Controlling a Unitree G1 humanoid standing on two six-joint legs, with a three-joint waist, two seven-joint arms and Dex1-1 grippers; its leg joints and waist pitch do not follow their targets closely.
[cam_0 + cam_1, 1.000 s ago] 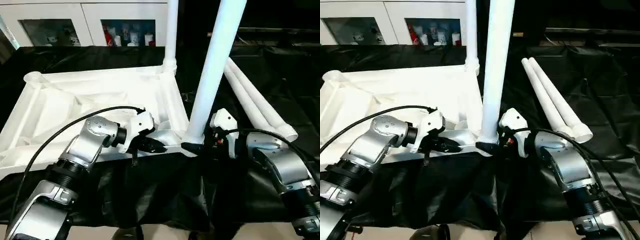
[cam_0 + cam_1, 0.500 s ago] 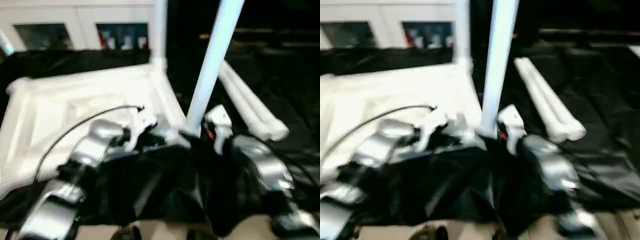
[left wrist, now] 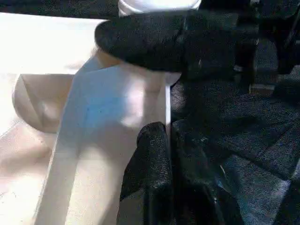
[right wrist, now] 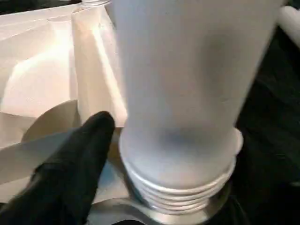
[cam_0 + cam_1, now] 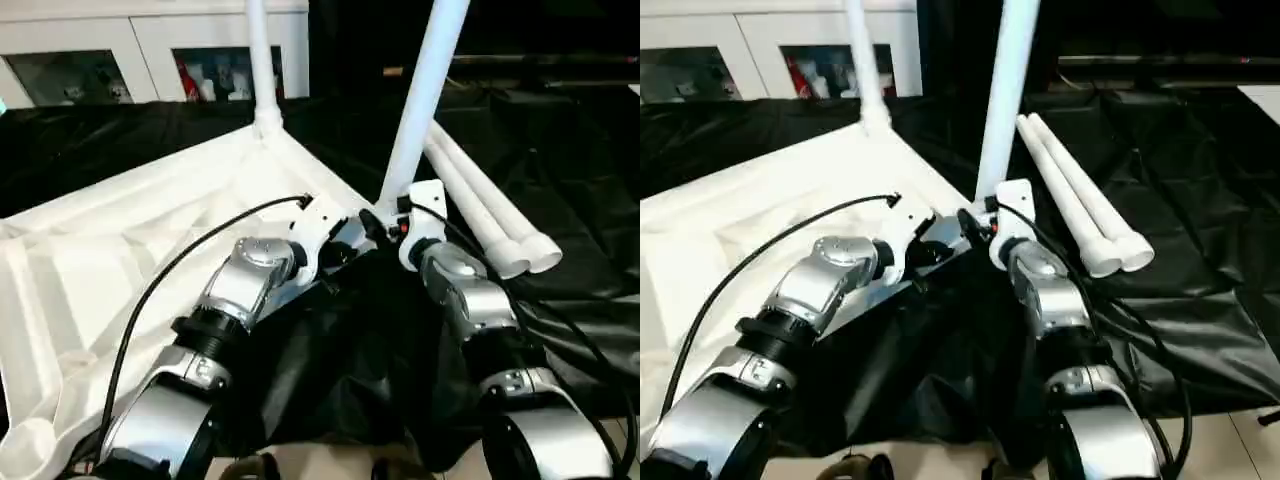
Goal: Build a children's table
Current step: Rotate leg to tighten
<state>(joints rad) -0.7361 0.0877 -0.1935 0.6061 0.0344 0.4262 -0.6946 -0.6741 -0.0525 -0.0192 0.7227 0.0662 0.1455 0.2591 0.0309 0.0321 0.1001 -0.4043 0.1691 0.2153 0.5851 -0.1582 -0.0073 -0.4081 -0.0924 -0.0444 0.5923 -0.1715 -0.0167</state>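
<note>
The children's table top (image 5: 150, 230) lies upside down on black cloth, ribbed underside up. One white leg (image 5: 258, 70) stands in its far corner. A second leg (image 5: 422, 100) rises, leaning slightly, from the near right corner socket (image 4: 140, 211), with its threaded end (image 4: 180, 187) showing above the socket. My right gripper (image 5: 383, 222) stands open around this leg's base, and one black finger (image 4: 70, 168) sits just beside the tube. My left gripper (image 3: 168, 133) is shut on the top's thin rim (image 3: 108, 140) right by that corner.
Two loose white legs (image 5: 480, 210) lie side by side on the black cloth (image 5: 570, 150) to the right. White cabinets (image 5: 150, 50) with glass doors stand behind the table. A black cable (image 5: 190, 270) arcs over my left forearm.
The head view has swung, so the whole picture has shifted. Both grippers stay at the near right corner, and the second leg still stands in its socket.
</note>
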